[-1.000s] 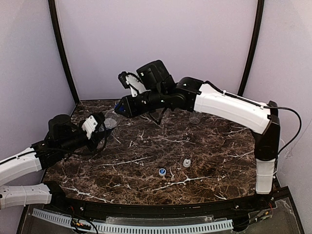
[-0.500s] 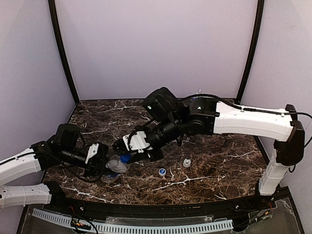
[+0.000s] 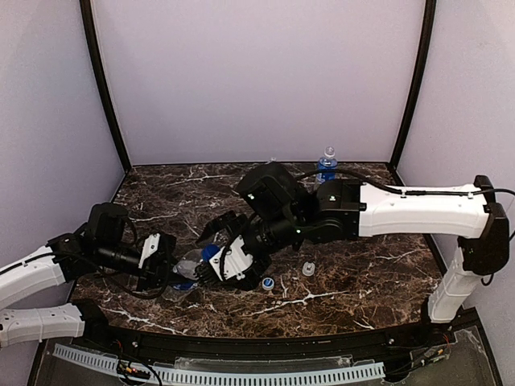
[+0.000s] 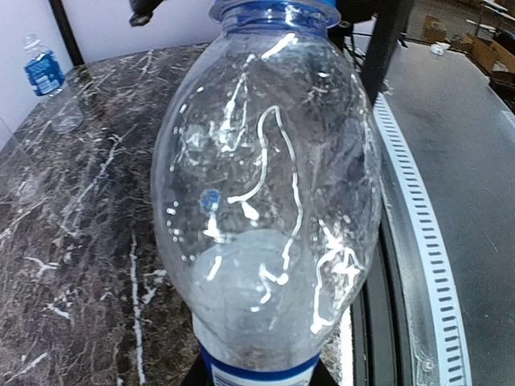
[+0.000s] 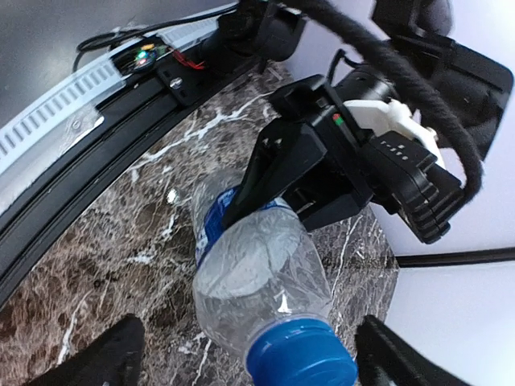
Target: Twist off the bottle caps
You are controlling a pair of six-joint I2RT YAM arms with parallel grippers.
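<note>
Around blue cap (image 5: 302,354), right hand (image 5: 253,358) agape

light: even, soft; glare: streaks on bottle (image 4: 265,201); focus: sharp

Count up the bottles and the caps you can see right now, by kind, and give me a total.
Bottles: 2, the held bottle and the standing bottle.
Caps on a bottle: 1, the dark blue cap.
Loose caps: 2, the white cap and the blue-and-white cap.
Total: 5.
Anything behind the right arm is not counted.
</note>
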